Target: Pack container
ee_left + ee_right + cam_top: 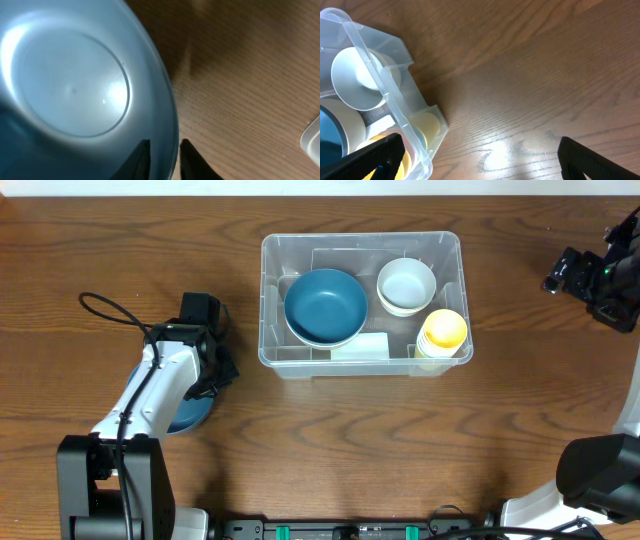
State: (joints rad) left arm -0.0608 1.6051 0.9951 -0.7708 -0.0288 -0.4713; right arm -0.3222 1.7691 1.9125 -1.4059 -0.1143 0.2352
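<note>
Straddling the bowl (pixel 70 90) rim, the left gripper (pixel 164 160) sits narrow; whether it pinches, I cannot tell. Pickup seems in hand; next, lift the bowl into the part-filled container (pixel 360 237) mid-table. Right gripper (pixel 480 160) gapes wide, off to its right.

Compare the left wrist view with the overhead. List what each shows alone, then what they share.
Left wrist only: the left gripper closed around the rim of the pale blue bowl, and that bowl's inside. Overhead only: the whole container holding a dark blue bowl, a white bowl and a yellow cup, plus the right gripper. Both: the pale blue bowl and the wooden table.
</note>
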